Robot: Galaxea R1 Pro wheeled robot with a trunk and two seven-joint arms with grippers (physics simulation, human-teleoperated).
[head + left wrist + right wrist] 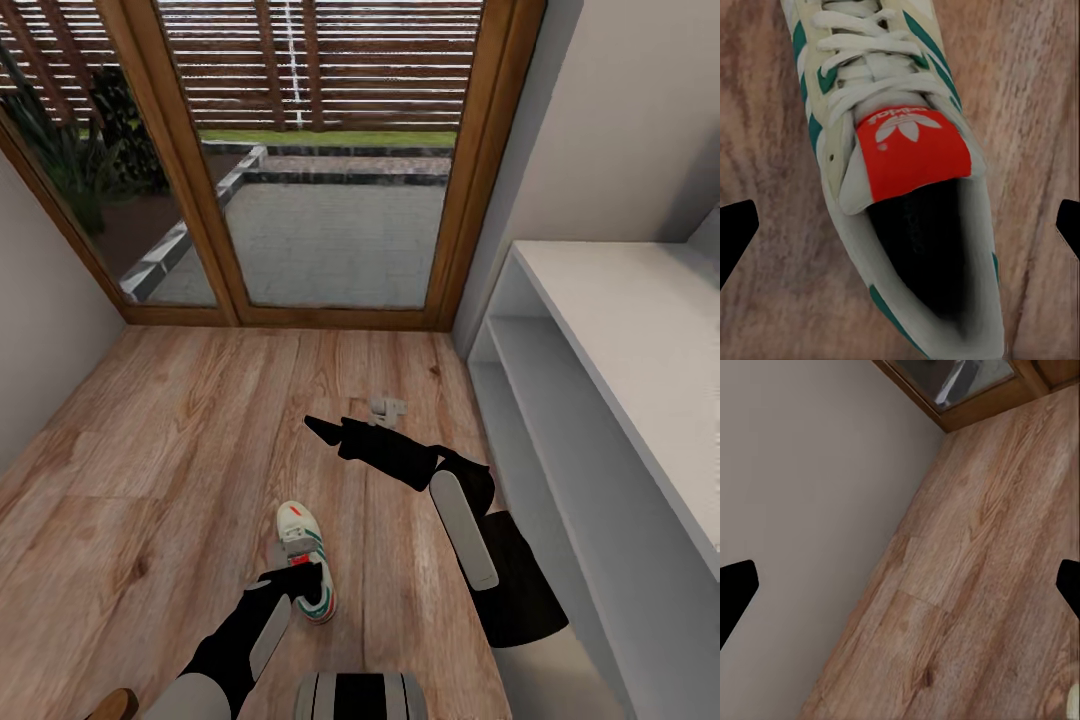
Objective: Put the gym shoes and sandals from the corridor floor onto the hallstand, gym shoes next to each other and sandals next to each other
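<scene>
gym shoe [907, 172] lies between spread left gripper [900, 225] fingers.

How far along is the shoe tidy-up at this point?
Nothing looks done: the hallstand shows bare shelves. In hand: the left claw is open above one gym shoe on the corridor floor, fingers either side, not gripping. The right claw is open and empty. Left: racking this shoe; the others are unseen.

Below me runs the corridor floor [150, 450], light wood planks. One gym shoe [308, 565] lies flat on it. A small grey object [386, 408] sits nearer the door.
</scene>
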